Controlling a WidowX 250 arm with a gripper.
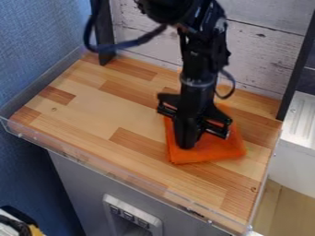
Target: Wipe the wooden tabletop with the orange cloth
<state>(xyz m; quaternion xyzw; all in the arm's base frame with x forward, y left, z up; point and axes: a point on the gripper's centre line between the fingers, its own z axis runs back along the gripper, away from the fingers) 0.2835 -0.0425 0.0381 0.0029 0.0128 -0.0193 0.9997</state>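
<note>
1. The orange cloth point(215, 150) lies on the wooden worktop point(92, 110), right of centre in the camera view, its near edge well back from the clear rim point(92, 163).
2. The black pincer point(187, 144) hangs over the cloth, its lower end at or just above the fabric; contact is hard to judge. I cannot tell whether it is apart or together, or whether it has hold of any fabric.
3. To handle the cloth well here, I'd keep the pincer upright and any downward pressure light, since thin fabric drags and creases easily. A grip should gather a proper pinch of cloth without scraping the wood. Any lift is best slow and straight, as loose corners may trail.
4. Counting outward: one cloth, one pincer, one black arm point(197, 60) and one worktop. Behind stand two dark posts point(106, 34) against one pale plank wall point(265, 50).
</note>
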